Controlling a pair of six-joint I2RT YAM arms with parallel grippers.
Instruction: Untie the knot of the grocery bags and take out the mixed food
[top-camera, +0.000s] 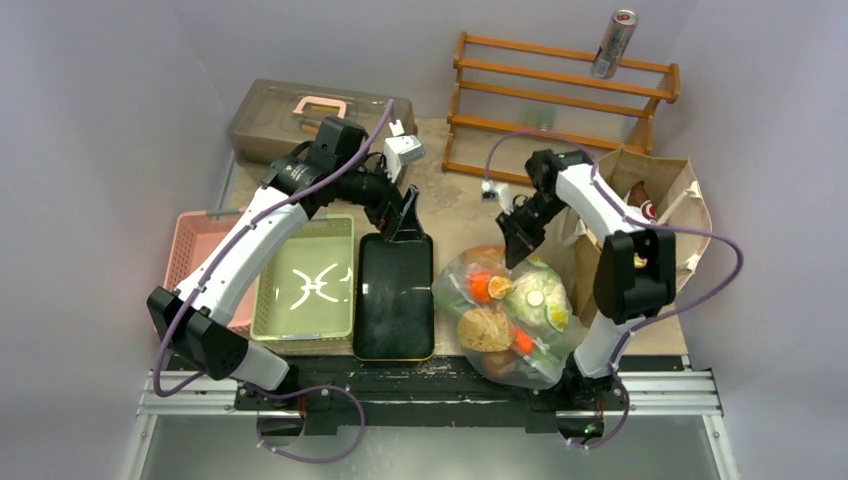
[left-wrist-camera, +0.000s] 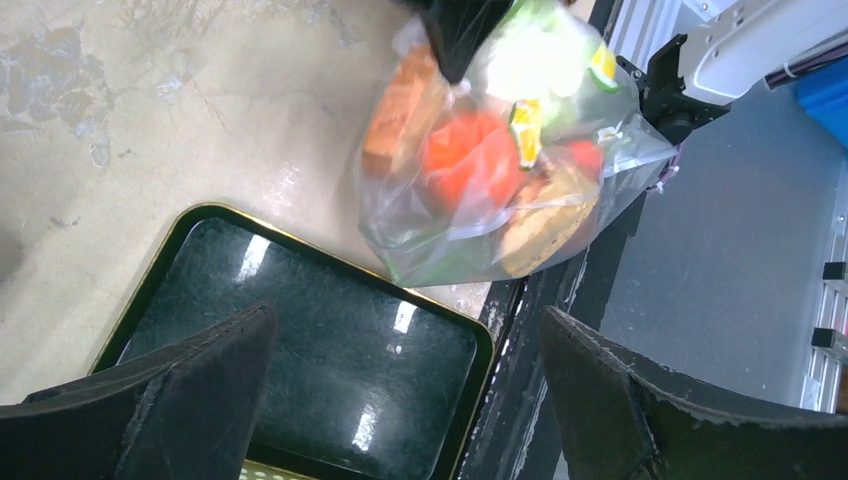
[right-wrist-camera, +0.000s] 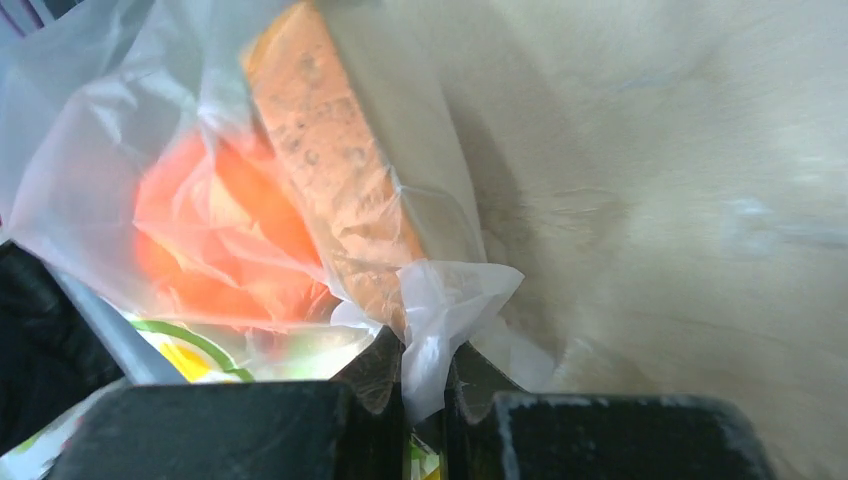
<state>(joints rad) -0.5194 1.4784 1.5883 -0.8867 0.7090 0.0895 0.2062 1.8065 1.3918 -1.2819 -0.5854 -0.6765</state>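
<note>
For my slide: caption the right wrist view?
Right hand pinches the twisted tail of the clear plastic bag, toast slice inside.

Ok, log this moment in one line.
right gripper: shut on bag knot | left gripper: open, above tray | food: in bag

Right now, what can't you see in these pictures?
- Top view: the right gripper covers the plastic bag's knot.
- Top view: the right arm hides most of the paper bag's inside.
- Right wrist view: the food behind the toast is an orange blur through crinkled plastic.
</note>
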